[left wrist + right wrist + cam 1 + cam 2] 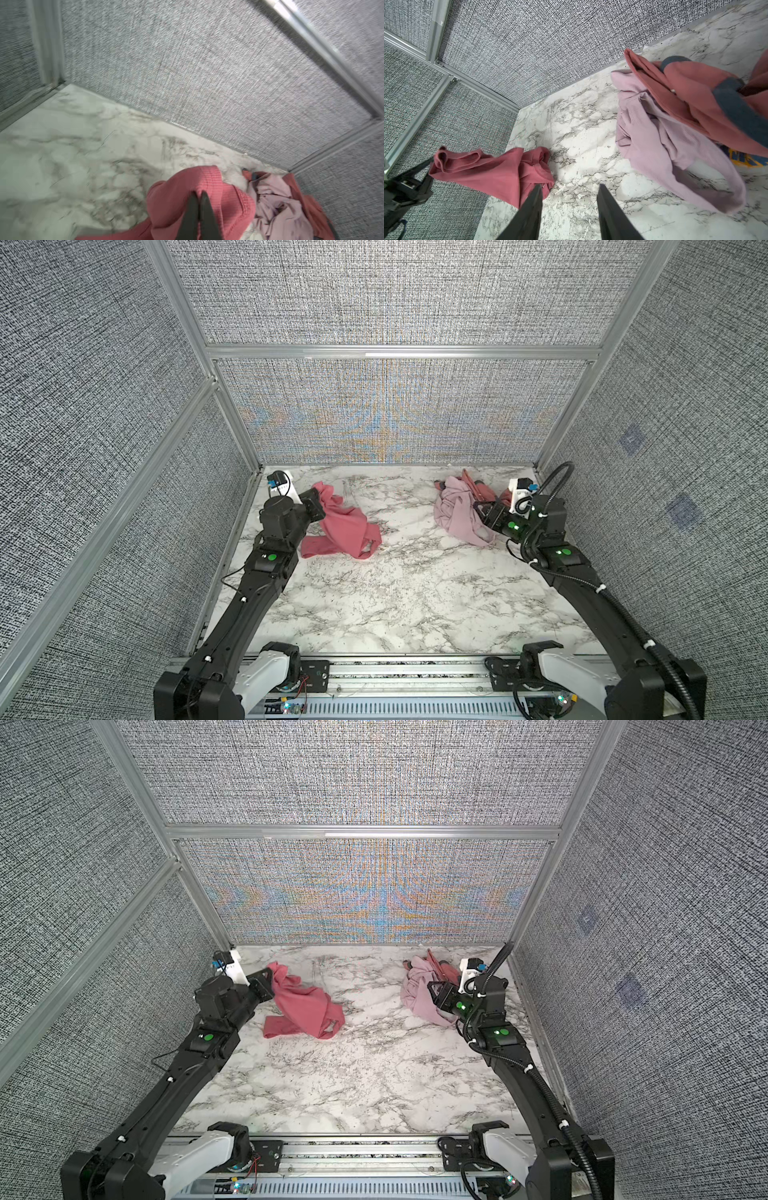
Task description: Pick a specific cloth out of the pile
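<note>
— Grey woven walls box in a white marble-patterned tabletop [415, 593]. What lies on its left side?

— The plain salmon-red soft cloth [347, 531], well apart from the pile. The left gripper [199, 193] is clenched on one bunched end, jaws pressed together with fabric caught between them. That end is raised, and the rest trails down onto the tabletop.

— How would it handle?

— Judging by the drape, it is light, limp and ribbed, neither slippery nor fragile. It sags wherever it is unsupported, so a pinch on a thick gathered fold, as now, looks surer than one on a single thin edge. The looped part lying nearest the robot could drag along the table.

— And further right?

— The pile [461, 506] sits near the back right corner. A crumpled pale pink garment [453, 516] lies in front, with a salmon-red garment with dark blue-grey edging [685, 99] touching it and partly over it. The right gripper [569, 191] hangs just beside the pile, jaws parted, holding nothing.

— So where does the pick stand?

— The cloth seems already separated, and it likely needs only setting down.
</note>
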You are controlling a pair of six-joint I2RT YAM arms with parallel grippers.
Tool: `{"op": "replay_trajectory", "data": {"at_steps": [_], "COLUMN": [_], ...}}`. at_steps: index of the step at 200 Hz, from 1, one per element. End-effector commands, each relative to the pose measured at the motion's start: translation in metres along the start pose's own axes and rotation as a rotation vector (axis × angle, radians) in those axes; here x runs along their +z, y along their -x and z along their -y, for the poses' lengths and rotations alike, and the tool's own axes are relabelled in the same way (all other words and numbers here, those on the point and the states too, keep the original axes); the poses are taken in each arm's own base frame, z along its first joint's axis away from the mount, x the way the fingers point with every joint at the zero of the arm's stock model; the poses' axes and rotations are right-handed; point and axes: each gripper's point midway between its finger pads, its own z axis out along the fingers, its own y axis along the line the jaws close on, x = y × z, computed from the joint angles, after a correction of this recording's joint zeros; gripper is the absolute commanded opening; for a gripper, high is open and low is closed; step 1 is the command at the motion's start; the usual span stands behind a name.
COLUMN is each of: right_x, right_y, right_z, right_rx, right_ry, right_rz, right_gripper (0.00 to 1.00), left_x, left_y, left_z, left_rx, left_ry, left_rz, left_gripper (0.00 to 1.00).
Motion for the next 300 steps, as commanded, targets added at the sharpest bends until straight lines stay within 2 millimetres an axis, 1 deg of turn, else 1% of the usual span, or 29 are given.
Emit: {"op": "replay_trajectory", "data": {"at_steps": [1,15,31,51,67,70,75,80,97,105,121,137,155,175,193,207,216,237,257,267,271,278,289,300], "right_x": [0.002,0.006,0.009,0.012,0.013,0.013,0.013,0.013,0.012,0.012,0.010,0.009,0.009,0.009,0.009,0.009,0.009,0.009,0.008,0.008,0.008,0.008,0.008,0.008], "right_y": [0.008,0.007,0.006,0.004,0.003,0.003,0.003,0.003,0.002,0.002,0.002,0.002,0.002,0.001,0.000,-0.001,-0.002,-0.004,-0.005,-0.006,-0.006,-0.006,-0.007,-0.006], "right_z": [-0.008,-0.008,-0.008,-0.007,-0.006,-0.006,-0.006,-0.006,-0.006,-0.006,-0.006,-0.006,-0.006,-0.005,-0.005,-0.004,-0.004,-0.002,-0.001,0.000,0.001,0.002,0.002,0.002], "right_rx": [-0.020,-0.023,-0.028,-0.025,-0.027,-0.026,-0.027,-0.029,-0.034,-0.036,-0.038,-0.039,-0.037,-0.031,-0.027,-0.027,-0.026,-0.026,-0.024,-0.026,-0.025,-0.026,-0.027,-0.028], "right_ry": [0.024,0.025,0.027,0.026,0.026,0.026,0.027,0.027,0.026,0.025,0.023,0.022,0.024,0.025,0.028,0.026,0.025,0.020,0.015,0.011,0.008,0.005,0.004,0.004], "right_rz": [0.015,0.000,-0.010,-0.022,-0.027,-0.028,-0.029,-0.030,-0.031,-0.030,-0.028,-0.024,-0.021,-0.019,-0.019,-0.020,-0.021,-0.020,-0.020,-0.018,-0.019,-0.020,-0.022,-0.022], "right_gripper": [0.45,0.45,0.45,0.45,0.45,0.45,0.45,0.45,0.45,0.45,0.45,0.45,0.45,0.45,0.45,0.45,0.45,0.45,0.45,0.45,0.45,0.45,0.45,0.45], "left_x": [-0.004,-0.006,-0.006,-0.007,-0.008,-0.008,-0.008,-0.008,-0.008,-0.008,-0.009,-0.009,-0.008,-0.005,0.000,0.006,0.011,0.027,0.044,0.053,0.056,0.062,0.070,0.075], "left_y": [-0.017,-0.037,-0.058,-0.076,-0.083,-0.083,-0.085,-0.084,-0.082,-0.081,-0.075,-0.069,-0.067,-0.071,-0.078,-0.089,-0.100,-0.132,-0.166,-0.181,-0.188,-0.195,-0.202,-0.205], "left_z": [-0.043,-0.070,-0.095,-0.118,-0.130,-0.131,-0.132,-0.133,-0.130,-0.129,-0.123,-0.115,-0.102,-0.092,-0.073,-0.051,-0.035,0.004,0.030,0.040,0.041,0.045,0.044,0.037], "left_rx": [-0.035,-0.054,-0.087,-0.120,-0.133,-0.136,-0.138,-0.138,-0.127,-0.121,-0.112,-0.097,-0.078,-0.051,0.009,0.076,0.127,0.217,0.285,0.334,0.360,0.393,0.431,0.441], "left_ry": [0.139,0.211,0.266,0.323,0.355,0.358,0.361,0.363,0.360,0.360,0.348,0.321,0.272,0.241,0.205,0.173,0.155,0.101,0.055,0.047,0.057,0.078,0.132,0.207], "left_rz": [0.013,-0.008,-0.034,-0.052,-0.060,-0.062,-0.069,-0.070,-0.084,-0.091,-0.099,-0.111,-0.140,-0.190,-0.239,-0.284,-0.318,-0.410,-0.503,-0.540,-0.557,-0.575,-0.593,-0.616], "left_gripper": [0.00,0.00,0.00,0.00,0.00,0.06,0.24,0.34,0.47,0.51,0.54,0.54,0.54,0.54,0.53,0.53,0.53,0.53,0.53,0.53,0.53,0.54,0.54,0.54]}}
